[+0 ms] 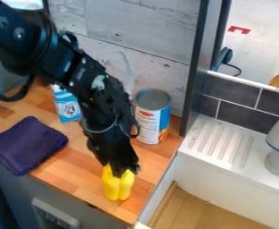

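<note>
Black gripper (124, 169): hangs over the wooden counter (76, 172), right at the upper end of the yellow object; I cannot tell whether it is wide, narrow or closed on anything.
Yellow object (118, 187): at the counter's front, near the corner beside the white sink unit (226, 172).
Yellow surface: smooth and glossy, probably light, fairly stiff plastic, a bit slippery, unlikely to break.
Yellow sides: likely best held across both rounded lobes, around the middle.
Yellow long axis: runs from the gripper toward the counter's front edge, rounded ends nearest that edge; standing or lying, I cannot tell.
Can (153, 117): upright behind the gripper, near the wall.
Purple cloth (27, 144): folded, well apart from the yellow object.
</note>
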Action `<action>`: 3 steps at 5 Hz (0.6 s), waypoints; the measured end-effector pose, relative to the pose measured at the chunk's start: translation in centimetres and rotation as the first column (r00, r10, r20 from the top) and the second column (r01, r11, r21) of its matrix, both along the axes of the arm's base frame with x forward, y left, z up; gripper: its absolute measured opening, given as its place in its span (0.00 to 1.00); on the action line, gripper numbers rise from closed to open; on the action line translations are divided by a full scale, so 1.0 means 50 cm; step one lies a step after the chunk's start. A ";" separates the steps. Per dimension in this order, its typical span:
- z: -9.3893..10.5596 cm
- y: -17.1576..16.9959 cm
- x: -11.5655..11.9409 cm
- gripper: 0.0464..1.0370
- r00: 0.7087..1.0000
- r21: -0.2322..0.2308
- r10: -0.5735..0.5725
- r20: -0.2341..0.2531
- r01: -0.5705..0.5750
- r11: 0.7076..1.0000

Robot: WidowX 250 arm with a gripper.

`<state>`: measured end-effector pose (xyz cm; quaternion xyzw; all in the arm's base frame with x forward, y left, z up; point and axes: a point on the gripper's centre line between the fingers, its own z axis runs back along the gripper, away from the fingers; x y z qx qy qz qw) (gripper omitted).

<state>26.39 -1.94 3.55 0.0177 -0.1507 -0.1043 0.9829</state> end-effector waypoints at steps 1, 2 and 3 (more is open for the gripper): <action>-0.004 0.004 -0.001 0.18 0.999 0.002 0.033 0.012 -0.033 0.999; -0.001 -0.002 -0.004 0.09 1.000 -0.003 0.024 0.014 -0.024 1.000; 0.030 -0.010 -0.006 0.07 0.999 -0.032 0.010 0.038 -0.009 0.999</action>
